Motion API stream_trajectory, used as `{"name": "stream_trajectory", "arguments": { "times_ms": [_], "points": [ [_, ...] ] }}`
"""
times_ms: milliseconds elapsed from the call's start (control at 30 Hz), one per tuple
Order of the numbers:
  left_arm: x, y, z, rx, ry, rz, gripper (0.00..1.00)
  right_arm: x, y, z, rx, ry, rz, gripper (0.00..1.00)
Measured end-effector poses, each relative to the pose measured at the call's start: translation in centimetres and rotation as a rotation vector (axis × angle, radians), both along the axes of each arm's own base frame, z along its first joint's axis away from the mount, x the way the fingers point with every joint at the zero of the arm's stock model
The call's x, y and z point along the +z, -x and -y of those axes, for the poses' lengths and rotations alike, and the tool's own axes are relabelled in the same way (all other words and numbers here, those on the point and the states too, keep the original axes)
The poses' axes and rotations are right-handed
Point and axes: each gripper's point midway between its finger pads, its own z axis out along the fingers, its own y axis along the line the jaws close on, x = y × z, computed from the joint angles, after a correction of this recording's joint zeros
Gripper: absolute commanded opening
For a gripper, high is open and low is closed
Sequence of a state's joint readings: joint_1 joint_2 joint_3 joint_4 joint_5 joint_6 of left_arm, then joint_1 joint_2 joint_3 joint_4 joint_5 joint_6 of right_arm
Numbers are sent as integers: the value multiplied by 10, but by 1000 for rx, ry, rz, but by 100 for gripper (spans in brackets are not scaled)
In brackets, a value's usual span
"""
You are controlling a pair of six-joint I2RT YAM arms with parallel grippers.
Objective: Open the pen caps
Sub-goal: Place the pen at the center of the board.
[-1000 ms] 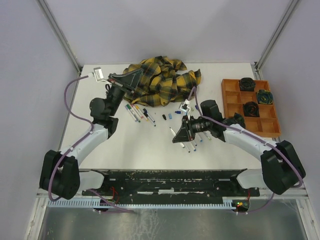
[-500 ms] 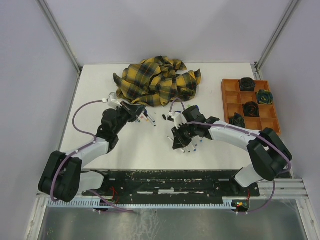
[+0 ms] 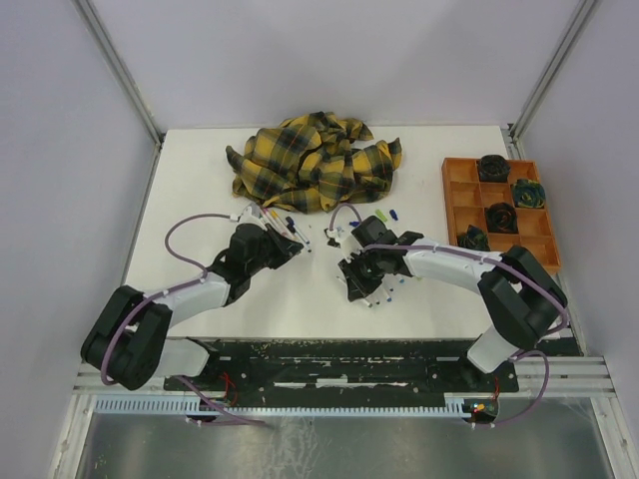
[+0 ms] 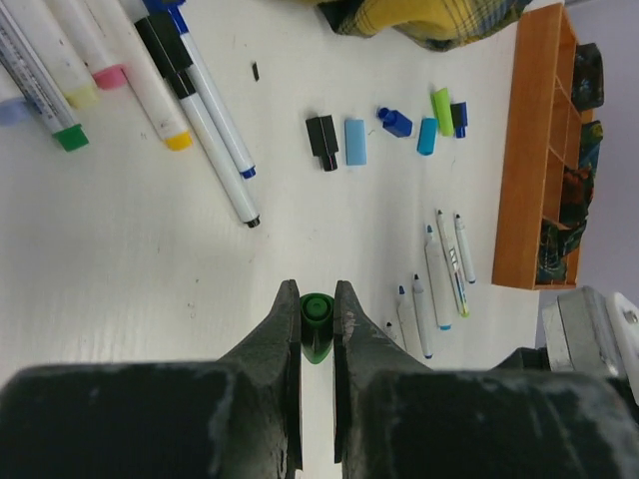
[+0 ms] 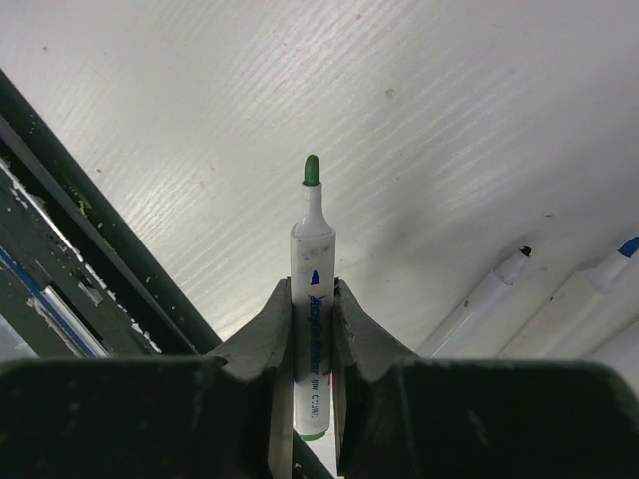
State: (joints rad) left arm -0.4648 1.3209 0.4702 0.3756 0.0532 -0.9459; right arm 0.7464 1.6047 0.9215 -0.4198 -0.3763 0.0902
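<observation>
My left gripper is shut on a green pen cap just above the table; in the top view that left gripper is left of centre. My right gripper is shut on a white pen whose bare green tip points away from the near table edge; from above the right gripper sits at centre. Loose caps lie apart: black, light blue, dark blue. Capped pens lie at the upper left, and uncapped pens to the right.
A yellow-and-black plaid cloth is heaped at the back centre. At the right stands an orange compartment tray with dark rolled items in it. The black rail at the near table edge runs close under my right gripper.
My left gripper has come away from the cloth toward the near centre. My right gripper has come down and turned toward the near edge, still gripping its pen.
</observation>
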Motion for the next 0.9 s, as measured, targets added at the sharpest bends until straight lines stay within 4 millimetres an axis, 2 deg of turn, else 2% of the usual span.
{"name": "stream_trajectory", "arguments": {
  "times_ms": [67, 333, 500, 667, 900],
  "points": [
    [-2, 5, 3, -9, -10, -7, 3, -4, -1, 1, -20, 18, -4, 4],
    [5, 5, -3, 37, -6, 6, 3, -14, -16, 14, -139, 107, 34, 6],
    [6, 9, -6, 54, 3, 10, 3, -16, -24, 18, -182, 139, 74, 11],
    [6, 11, -3, 47, 7, 8, 3, -22, -25, 20, -183, 182, 102, 18],
    [4, 17, -3, 46, 14, 1, 3, -26, -26, 23, -188, 209, 117, 20]
  ]
}}
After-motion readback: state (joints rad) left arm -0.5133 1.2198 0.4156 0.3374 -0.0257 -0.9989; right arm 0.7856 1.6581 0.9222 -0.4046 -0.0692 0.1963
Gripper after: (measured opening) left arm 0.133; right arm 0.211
